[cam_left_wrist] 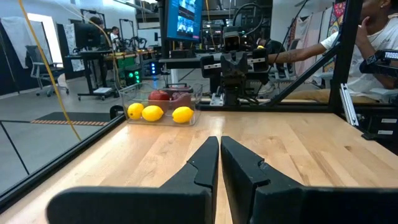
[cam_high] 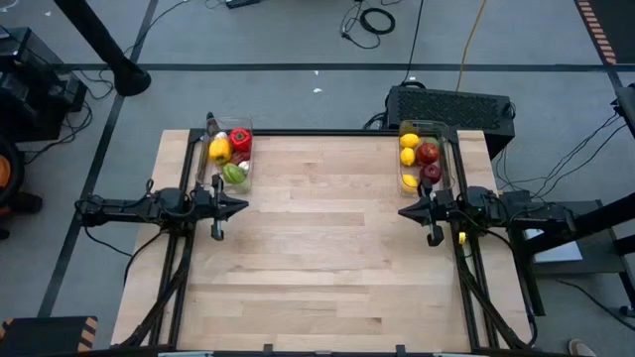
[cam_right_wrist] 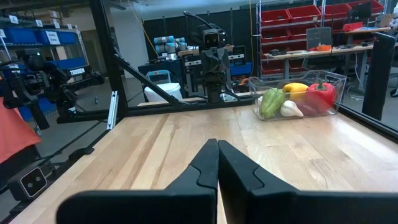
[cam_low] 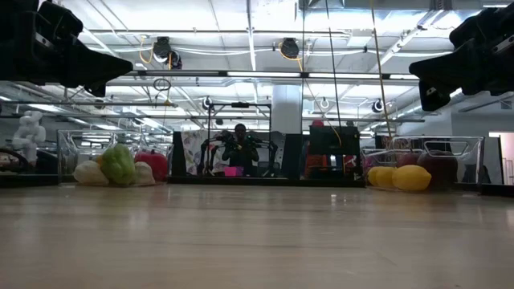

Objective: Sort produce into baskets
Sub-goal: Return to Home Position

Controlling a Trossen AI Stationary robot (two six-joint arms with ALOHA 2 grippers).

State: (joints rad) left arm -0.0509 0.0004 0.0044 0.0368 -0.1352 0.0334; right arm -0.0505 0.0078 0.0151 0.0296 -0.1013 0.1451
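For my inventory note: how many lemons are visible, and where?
3, all in the right bin: far lemon, middle lemon, near lemon beside the red apples. More could be hidden underneath.

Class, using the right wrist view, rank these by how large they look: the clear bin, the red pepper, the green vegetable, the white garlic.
1. Clear bin, largest.
2. Red pepper and green vegetable: they look about alike, so they are not ranked.
3. White garlic, smallest.
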